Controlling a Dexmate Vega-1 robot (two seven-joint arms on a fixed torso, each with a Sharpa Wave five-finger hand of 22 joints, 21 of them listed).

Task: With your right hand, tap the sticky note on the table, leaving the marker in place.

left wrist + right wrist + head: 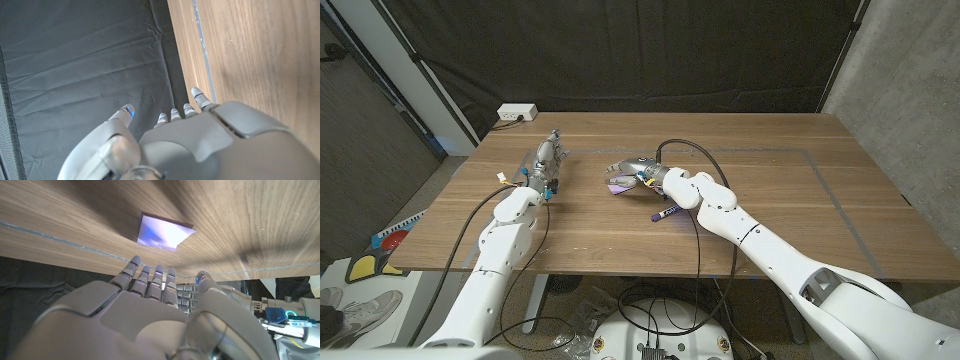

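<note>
Wood-grain table (740, 190) under the head camera, dark curtain (670, 50) behind it. Purple sticky note (618, 183) near table centre, my right hand (638, 172) over it — contact with the paper cannot be told from here. Marker (665, 212) lies at about five o'clock from the note, beside my right wrist, apart from the fingers. My left hand (548, 162) sits at nine o'clock from the note, well apart. White power strip (516, 113) at the far left edge.

Left wrist camera: my left hand (200, 140), fingers (200, 97) loosely extended, holding nothing.

Right wrist camera: my right hand (145, 315), fingers (150, 277) straight and close together, holding nothing, tips just short of the sticky note (162, 232).
</note>
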